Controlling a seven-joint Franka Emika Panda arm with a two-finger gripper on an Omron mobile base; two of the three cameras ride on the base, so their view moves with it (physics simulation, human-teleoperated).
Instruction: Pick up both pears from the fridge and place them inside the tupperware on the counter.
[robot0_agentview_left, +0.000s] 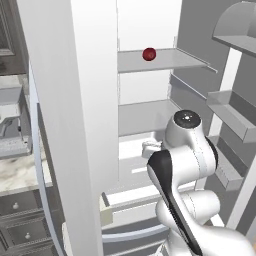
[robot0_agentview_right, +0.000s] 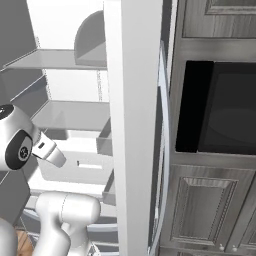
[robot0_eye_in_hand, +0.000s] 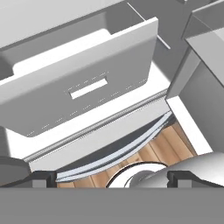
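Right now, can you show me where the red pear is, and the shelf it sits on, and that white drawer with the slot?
red pear (robot0_agentview_left: 149, 54): left base view, middle of the fruit.
fridge shelf (robot0_agentview_left: 175, 59): left base view, bare top surface right of the pear.
white drawer (robot0_eye_in_hand: 78, 98): hand view, front panel by the slot handle.

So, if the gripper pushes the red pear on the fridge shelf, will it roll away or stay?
The red pear looks small, round and glossy, so a sideways push would probably roll it. It sits near the front edge of a flat shelf with no visible lip, so it might fall off. Its shiny skin may slip between the fingers; a centred grasp seems safer.
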